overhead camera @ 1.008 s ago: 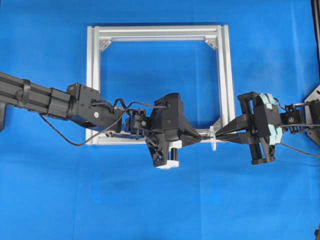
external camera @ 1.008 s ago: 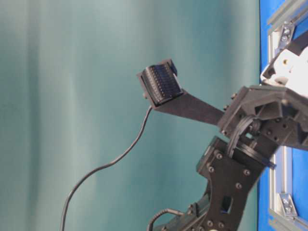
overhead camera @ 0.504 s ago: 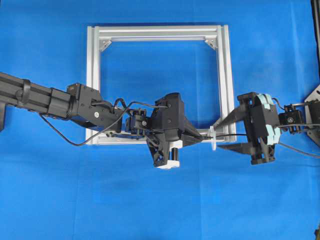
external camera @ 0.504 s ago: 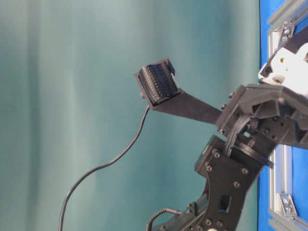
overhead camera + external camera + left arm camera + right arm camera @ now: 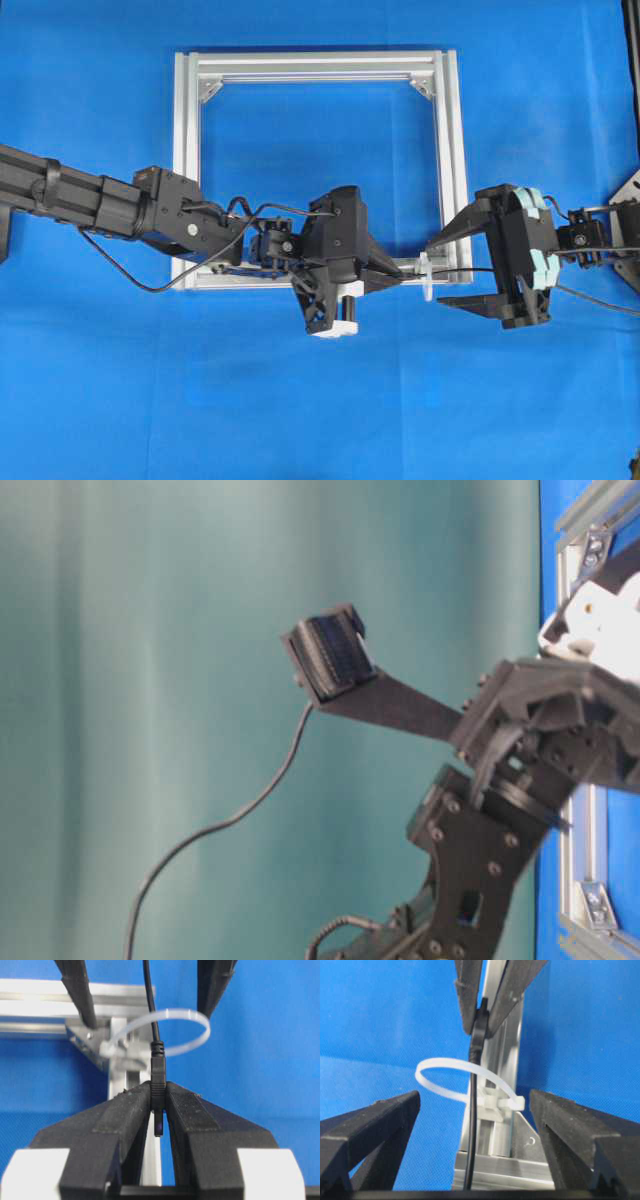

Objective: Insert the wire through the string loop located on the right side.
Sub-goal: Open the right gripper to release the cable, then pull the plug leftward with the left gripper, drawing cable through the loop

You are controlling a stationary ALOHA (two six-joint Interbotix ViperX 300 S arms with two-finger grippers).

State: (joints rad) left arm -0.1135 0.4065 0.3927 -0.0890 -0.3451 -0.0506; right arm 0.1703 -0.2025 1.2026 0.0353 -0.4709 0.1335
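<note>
The wire [image 5: 466, 269] runs from my left gripper through the string loop [image 5: 427, 276] towards the right arm. This white loop stands at the front right corner of the silver frame [image 5: 320, 65]. My left gripper [image 5: 397, 271] is shut on the wire's plug [image 5: 158, 1077] just left of the loop [image 5: 197, 1022]. My right gripper [image 5: 437, 271] is open, one finger on each side of the loop, touching nothing. In the right wrist view the wire [image 5: 472, 1125] hangs free between the spread fingers of the right gripper [image 5: 474, 1100], and the loop [image 5: 447, 1062] circles it.
The frame's right bar [image 5: 452, 150] and a grey corner bracket [image 5: 530, 1140] lie close by the right fingers. Blue cloth [image 5: 320, 400] covers the table all round. At table level the left arm [image 5: 480, 860] and its camera cable [image 5: 230, 820] rise above the frame [image 5: 585, 515].
My right gripper was shut by the loop a second ago and has opened wide. The left gripper and the wire's plug have stayed in place.
</note>
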